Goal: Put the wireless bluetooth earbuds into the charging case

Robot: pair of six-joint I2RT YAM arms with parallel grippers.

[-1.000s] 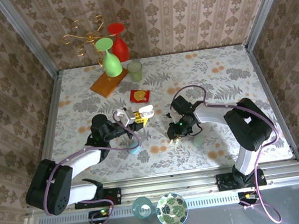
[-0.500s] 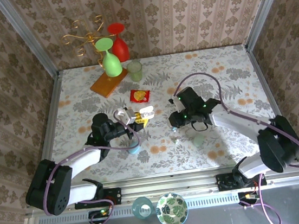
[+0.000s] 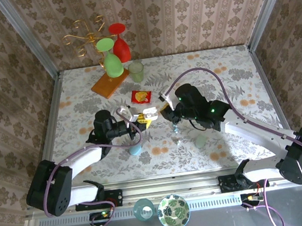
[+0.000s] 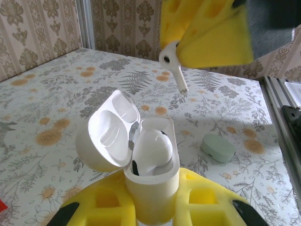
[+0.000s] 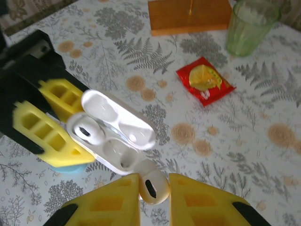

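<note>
The charging case (image 4: 153, 188) is white with its lid (image 4: 106, 136) swung open; my left gripper (image 4: 153, 209) is shut on its body and holds it upright above the table. One white earbud (image 4: 150, 150) sits in a socket. In the right wrist view the case (image 5: 113, 141) shows that seated earbud (image 5: 87, 129) and an empty socket (image 5: 120, 157) beside it. My right gripper (image 5: 154, 193) is shut on the other earbud (image 5: 153, 188), just next to the case's rim. From the left wrist, that held earbud (image 4: 171, 63) hangs stem-down above the case. From above, both grippers (image 3: 140, 117) (image 3: 165, 107) meet at the case (image 3: 150, 113).
A mint oval case (image 3: 201, 141) lies on the table to the right, and a light blue object (image 3: 135, 149) under the left arm. A red packet (image 3: 141, 96), a green tumbler (image 3: 136, 71) and a wooden stand (image 3: 110, 84) with wine glasses stand further back.
My right arm has swung up and left from the table's right-centre, bringing the earbud over to the case. The left gripper and the case have stayed put.
</note>
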